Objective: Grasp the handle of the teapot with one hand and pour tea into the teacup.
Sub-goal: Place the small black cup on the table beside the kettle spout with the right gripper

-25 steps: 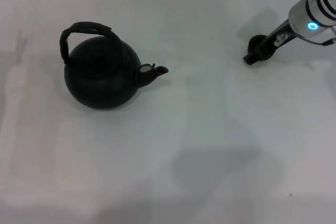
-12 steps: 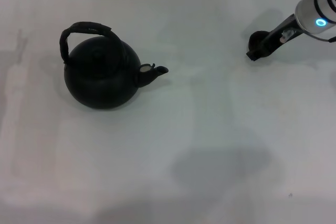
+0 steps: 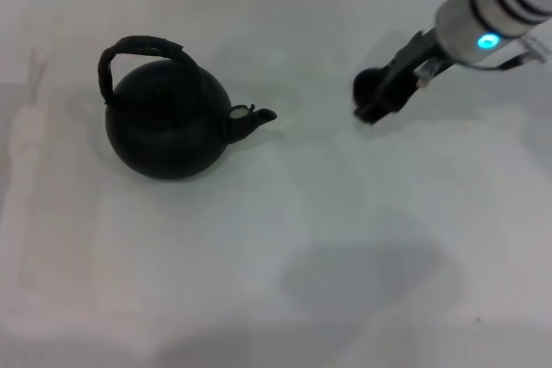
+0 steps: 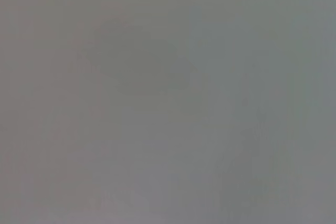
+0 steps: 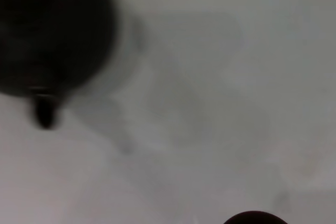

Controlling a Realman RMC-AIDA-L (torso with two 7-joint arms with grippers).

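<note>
Mostly hidden behind the right gripper (image 3: 373, 102), the teacup (image 3: 366, 85) shows only as a small dark round shape pressed against the dark fingers, and whether the fingers clamp it or just cover it cannot be told. In the right wrist view a dark curved edge, cut off by the frame, may be that cup (image 5: 255, 217); it is too little to be sure. The teapot (image 3: 167, 121) stands upright well to the left of the gripper, its spout (image 3: 255, 118) aimed toward the gripper and its arched handle (image 3: 138, 49) rising free, with nothing touching it. The same pot fills a blurred corner of the right wrist view (image 5: 50, 30), partly cut off. The left gripper appears in no view; the left wrist view shows only a blank grey field. The teapot rests on a plain white table (image 3: 345, 239) marked by soft shadows.
</note>
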